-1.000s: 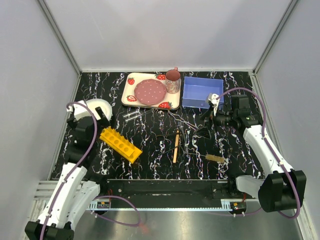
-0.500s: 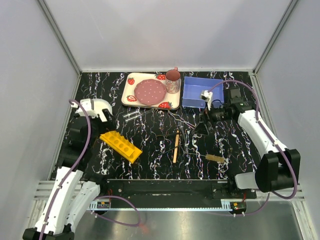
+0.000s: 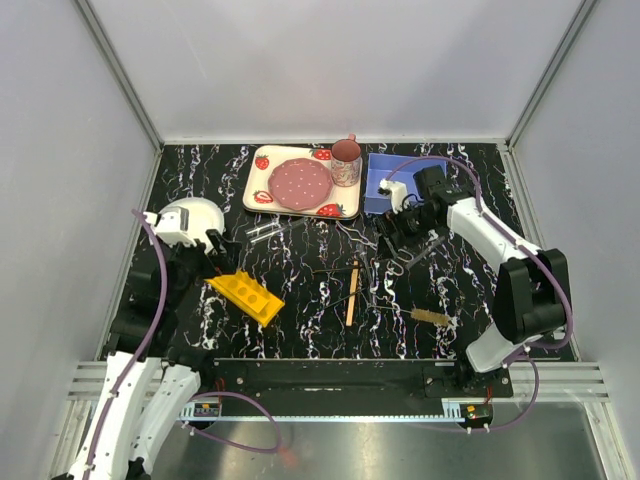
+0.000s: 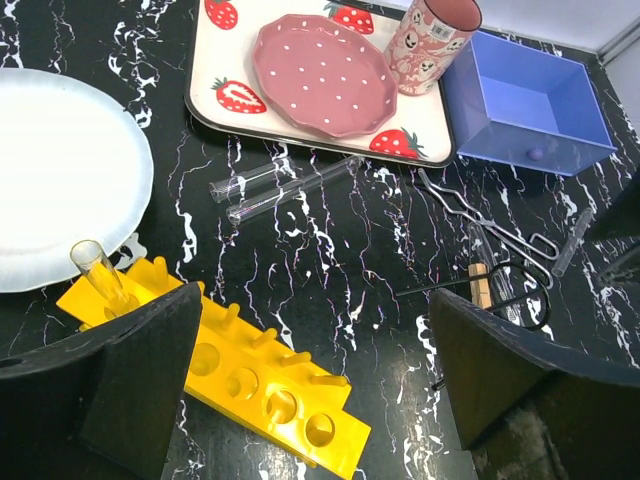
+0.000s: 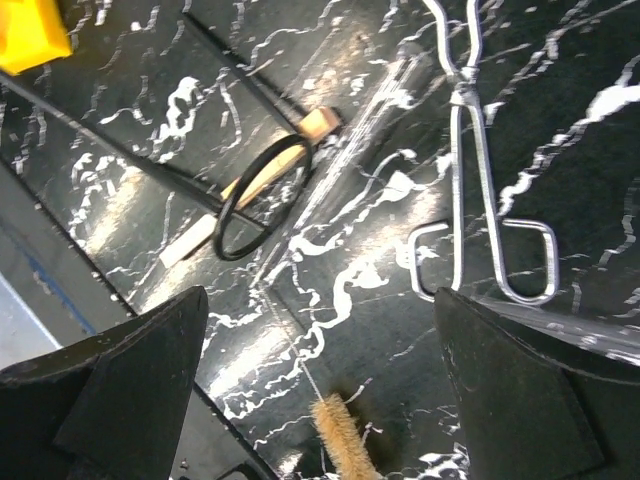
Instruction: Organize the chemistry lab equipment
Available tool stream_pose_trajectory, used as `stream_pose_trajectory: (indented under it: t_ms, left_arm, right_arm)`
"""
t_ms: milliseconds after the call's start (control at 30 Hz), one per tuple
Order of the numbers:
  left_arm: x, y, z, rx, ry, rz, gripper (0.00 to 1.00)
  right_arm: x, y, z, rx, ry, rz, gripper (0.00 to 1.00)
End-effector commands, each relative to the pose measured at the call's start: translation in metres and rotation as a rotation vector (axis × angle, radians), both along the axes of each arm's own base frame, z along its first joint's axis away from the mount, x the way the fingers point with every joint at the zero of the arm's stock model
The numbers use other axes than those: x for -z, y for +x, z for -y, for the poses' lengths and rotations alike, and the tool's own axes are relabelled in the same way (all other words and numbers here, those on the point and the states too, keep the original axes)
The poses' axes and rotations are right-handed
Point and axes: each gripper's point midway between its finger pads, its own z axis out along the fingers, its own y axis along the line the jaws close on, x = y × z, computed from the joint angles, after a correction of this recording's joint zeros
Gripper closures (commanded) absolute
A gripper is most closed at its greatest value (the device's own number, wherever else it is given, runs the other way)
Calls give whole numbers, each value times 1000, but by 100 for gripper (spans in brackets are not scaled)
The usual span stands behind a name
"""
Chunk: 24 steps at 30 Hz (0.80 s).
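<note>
Your left hand [image 4: 315, 345] hangs wide apart over the yellow rack [image 4: 250, 385], whose far end lies just beside the white plate [image 4: 60, 180]. Thin black rods lie between the rack and the wooden stick [image 3: 352, 292]. Your right hand [image 5: 320, 330], also spread wide, hovers above the wire tongs [image 5: 480, 170], near the blue box [image 3: 378, 180]. Only the left wrist view shows one glass tube [image 4: 95, 270] standing at the rack's plate-side end; two more tubes [image 4: 285, 185] lie beside the tray [image 4: 212, 60]. Only the right wrist view shows the brush [image 5: 340, 440] bristles closely.
</note>
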Motion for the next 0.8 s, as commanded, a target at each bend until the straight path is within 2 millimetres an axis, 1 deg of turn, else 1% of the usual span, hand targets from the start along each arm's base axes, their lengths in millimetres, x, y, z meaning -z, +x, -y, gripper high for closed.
stream_pose_trajectory:
  t_ms: [0, 33, 100, 133, 200, 233, 267, 300, 333, 367, 400, 433, 467, 500, 533, 600, 633, 667, 700, 733, 767]
  left_arm:
    - [-25, -8, 8, 48, -38, 74, 1]
    - [-24, -9, 8, 49, -37, 77, 1]
    - [-26, -10, 8, 55, -32, 95, 1]
    - [-25, -10, 9, 60, -32, 95, 1]
    - [-25, -8, 12, 76, -35, 96, 1]
    - [-23, -7, 14, 84, -36, 91, 1]
    - [-23, -6, 16, 96, -42, 87, 1]
    - [-22, -3, 18, 101, -47, 82, 1]
    - [-23, -3, 20, 107, -53, 83, 1]
    - [-22, -2, 23, 119, -68, 78, 1]
    - [-24, -1, 25, 127, -78, 86, 1]
    - [-25, -2, 28, 138, -90, 90, 1]
    - [-26, -4, 33, 161, -115, 91, 1]
    - [-28, -5, 35, 173, -130, 109, 1]
    - [-29, -7, 37, 184, -143, 115, 1]
    - [-28, -11, 42, 207, -166, 114, 1]
    - [-31, -14, 42, 210, -175, 126, 1]
    - [-31, -16, 42, 213, -177, 128, 1]
    - [-26, -17, 42, 210, -177, 119, 1]
    - [-28, -19, 41, 211, -177, 131, 1]
    - [-27, -20, 40, 207, -178, 131, 1]
  right_arm:
    - [-15, 41, 19, 37, -157, 157, 0]
    - [-12, 36, 31, -76, -222, 195, 0]
    - [-12, 28, 46, -229, -252, 227, 0]
    - [-7, 12, 58, -425, -282, 247, 0]
    - [-3, 0, 77, -589, -313, 273, 0]
    - [-4, -1, 85, -731, -333, 351, 0]
    - [-4, -3, 90, -806, -341, 390, 0]
    - [1, -7, 96, -882, -343, 419, 0]
    - [0, -2, 97, -1015, -350, 505, 0]
    - [4, -2, 95, -1072, -342, 529, 0]
    - [6, 0, 92, -1111, -328, 545, 0]
    - [15, 2, 89, -1166, -299, 540, 0]
    - [20, 6, 86, -1173, -277, 536, 0]
    - [21, 16, 85, -1174, -281, 541, 0]
    - [36, 22, 85, -1172, -274, 498, 3]
    - [46, 37, 89, -1135, -310, 461, 8]
    - [57, 43, 93, -1133, -328, 437, 13]
    - [62, 46, 94, -1131, -336, 431, 14]
    - [67, 46, 94, -1136, -339, 424, 16]
    - [72, 52, 96, -1130, -355, 437, 17]
    - [76, 53, 99, -1135, -371, 432, 18]
